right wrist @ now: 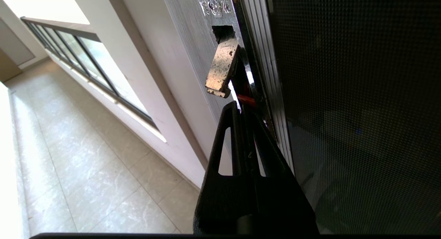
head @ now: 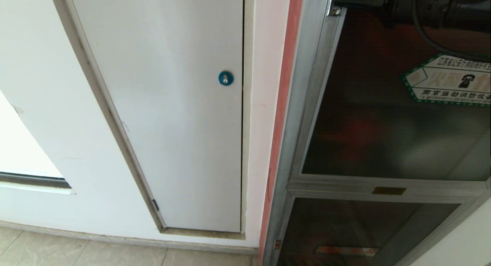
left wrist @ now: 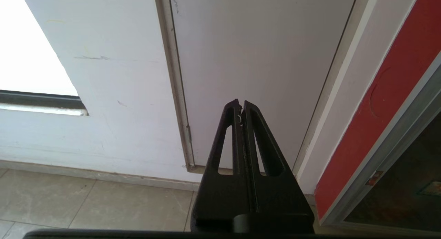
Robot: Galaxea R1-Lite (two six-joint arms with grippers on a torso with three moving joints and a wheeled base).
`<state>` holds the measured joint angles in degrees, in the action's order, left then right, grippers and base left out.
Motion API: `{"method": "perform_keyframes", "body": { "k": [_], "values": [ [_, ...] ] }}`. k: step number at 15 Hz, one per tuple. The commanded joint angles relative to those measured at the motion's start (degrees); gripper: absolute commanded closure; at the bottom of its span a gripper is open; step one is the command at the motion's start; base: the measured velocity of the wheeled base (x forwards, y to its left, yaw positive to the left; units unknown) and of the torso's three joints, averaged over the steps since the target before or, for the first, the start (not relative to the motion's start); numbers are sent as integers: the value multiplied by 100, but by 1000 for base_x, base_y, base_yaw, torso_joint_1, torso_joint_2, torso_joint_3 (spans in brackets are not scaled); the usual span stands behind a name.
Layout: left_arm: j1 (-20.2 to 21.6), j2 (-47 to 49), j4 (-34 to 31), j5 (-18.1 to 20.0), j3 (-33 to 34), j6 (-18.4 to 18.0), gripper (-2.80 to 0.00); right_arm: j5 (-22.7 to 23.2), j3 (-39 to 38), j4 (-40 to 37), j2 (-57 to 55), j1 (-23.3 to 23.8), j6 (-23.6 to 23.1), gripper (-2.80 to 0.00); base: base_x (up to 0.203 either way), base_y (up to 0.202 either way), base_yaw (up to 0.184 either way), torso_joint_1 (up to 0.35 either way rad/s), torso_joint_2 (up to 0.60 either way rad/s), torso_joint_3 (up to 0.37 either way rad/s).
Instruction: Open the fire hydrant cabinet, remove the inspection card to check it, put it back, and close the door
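The fire hydrant cabinet [head: 303, 105] stands on the right, with a silver frame and a red edge strip. Its door [head: 383, 124] is dark glass with a green-bordered hexagonal sticker [head: 448, 82]. My right arm [head: 402, 1] reaches in at the door's upper left corner. In the right wrist view my right gripper [right wrist: 241, 106] is shut, its tips pushed into the narrow gap between the door [right wrist: 344, 111] and the frame, just below a worn metal latch tab [right wrist: 222, 65]. Light and red show through the gap. My left gripper [left wrist: 240, 103] is shut and idle, low before the white wall. The inspection card is out of view.
A white panel door [head: 172, 105] with a blue lock [head: 225, 78] fills the wall left of the cabinet. A smaller lower glass panel [head: 364, 227] sits under the door. A low window [right wrist: 96, 60] and a tiled floor [right wrist: 86, 163] lie further left.
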<state>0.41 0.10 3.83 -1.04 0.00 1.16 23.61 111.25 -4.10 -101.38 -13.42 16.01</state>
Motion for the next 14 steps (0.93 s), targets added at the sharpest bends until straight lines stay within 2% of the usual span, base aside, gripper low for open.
{"method": "perform_keyframes", "body": {
  "k": [1,6,14],
  "values": [
    [2,-1,4,-2,114,-1,0,3,11,-3,-7,6,8,0,0,0,0,0,0,0],
    [2,-1,4,-2,114,-2,0,36,-131,-151,295,-42,16,0,0,0,0,0,0,0],
    [2,-1,4,-2,114,-1,0,44,-1103,-153,1306,-402,60,0,0,0,0,0,0,0]
  ]
}}
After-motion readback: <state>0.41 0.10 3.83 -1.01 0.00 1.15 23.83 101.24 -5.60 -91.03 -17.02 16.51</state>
